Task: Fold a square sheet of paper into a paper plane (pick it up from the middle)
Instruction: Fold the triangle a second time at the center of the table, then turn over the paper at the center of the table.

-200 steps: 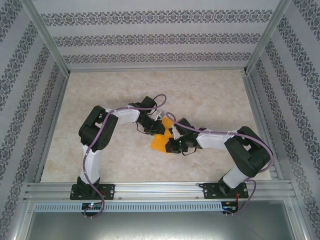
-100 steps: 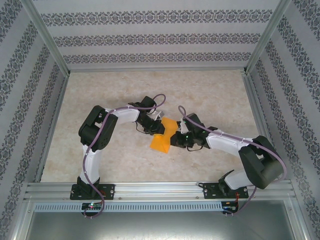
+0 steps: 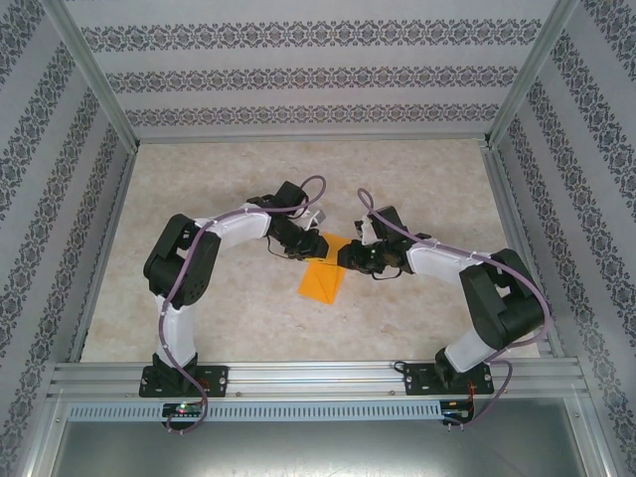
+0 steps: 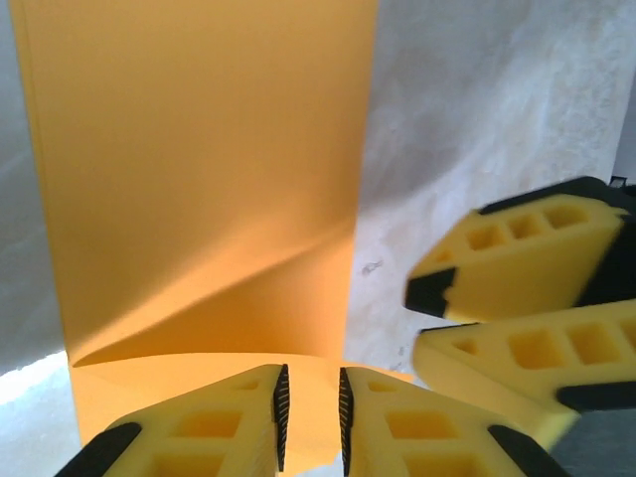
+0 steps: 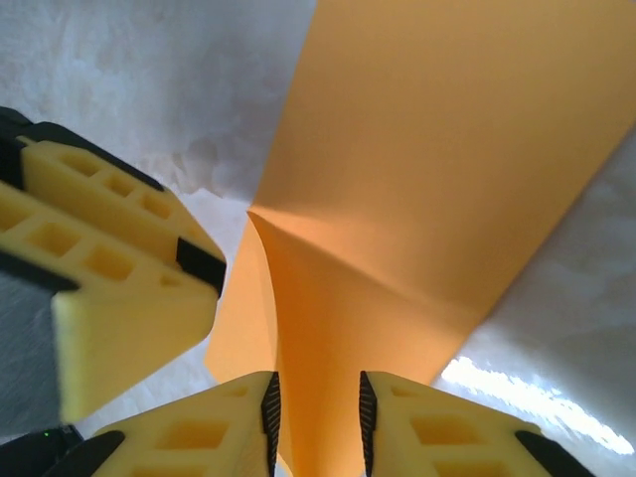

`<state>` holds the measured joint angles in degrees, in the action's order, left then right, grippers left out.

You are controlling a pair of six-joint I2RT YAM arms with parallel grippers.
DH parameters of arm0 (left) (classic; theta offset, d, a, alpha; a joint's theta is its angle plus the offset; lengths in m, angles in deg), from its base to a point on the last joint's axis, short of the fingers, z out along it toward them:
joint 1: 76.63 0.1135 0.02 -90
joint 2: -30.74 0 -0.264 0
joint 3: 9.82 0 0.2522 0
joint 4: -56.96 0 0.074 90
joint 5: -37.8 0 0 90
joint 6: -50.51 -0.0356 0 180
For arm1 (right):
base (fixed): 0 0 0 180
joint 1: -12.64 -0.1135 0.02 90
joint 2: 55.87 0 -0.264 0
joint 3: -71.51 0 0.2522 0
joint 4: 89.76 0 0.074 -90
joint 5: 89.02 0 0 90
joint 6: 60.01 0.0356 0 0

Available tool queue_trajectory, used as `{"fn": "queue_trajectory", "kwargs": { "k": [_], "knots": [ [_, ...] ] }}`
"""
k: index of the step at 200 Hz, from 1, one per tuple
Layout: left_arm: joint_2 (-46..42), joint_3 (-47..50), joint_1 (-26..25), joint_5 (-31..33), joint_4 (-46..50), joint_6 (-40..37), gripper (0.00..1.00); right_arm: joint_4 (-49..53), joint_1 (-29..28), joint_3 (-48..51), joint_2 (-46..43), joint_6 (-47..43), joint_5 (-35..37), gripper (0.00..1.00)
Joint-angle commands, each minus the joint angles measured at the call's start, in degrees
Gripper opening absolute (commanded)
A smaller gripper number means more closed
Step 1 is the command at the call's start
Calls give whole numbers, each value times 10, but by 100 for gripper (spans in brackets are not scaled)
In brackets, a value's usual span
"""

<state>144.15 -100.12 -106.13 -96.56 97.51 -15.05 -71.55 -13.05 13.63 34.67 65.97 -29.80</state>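
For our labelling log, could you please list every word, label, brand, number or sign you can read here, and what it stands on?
No text can be read in any of the views.
The orange paper is plain, with no print.
The walls carry bands of ornament, no letters.
The small boards at the arm bases are too small to read, if they are marked at all.
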Motion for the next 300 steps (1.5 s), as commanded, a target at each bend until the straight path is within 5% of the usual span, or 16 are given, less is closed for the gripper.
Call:
{"fn": "queue_trajectory", "kwargs": {
  "k": [1,44,89,139,189,254,300],
  "knots": [
    [-16,-15,8,8,31,-3,26,-8,0,-17,5,-20,-26,32],
    [-38,-9,11,34,52,-15,32,-12,-9,-10,7,-23,-42,35],
    [-104,37,14,76,57,-19,55,-13,-28,-15,34,-30,-45,35],
    [-192,121,16,113,13,16,70,-22,-43,-31,75,-30,-55,20],
    [-252,215,30,100,-115,91,76,-54,-36,-23,44,-7,-94,0],
    [-293,326,39,67,-403,303,77,-175,-10,14,-13,86,-178,0],
    [-272,344,39,36,-507,380,77,-227,1,29,-42,128,-204,0]
  ]
}}
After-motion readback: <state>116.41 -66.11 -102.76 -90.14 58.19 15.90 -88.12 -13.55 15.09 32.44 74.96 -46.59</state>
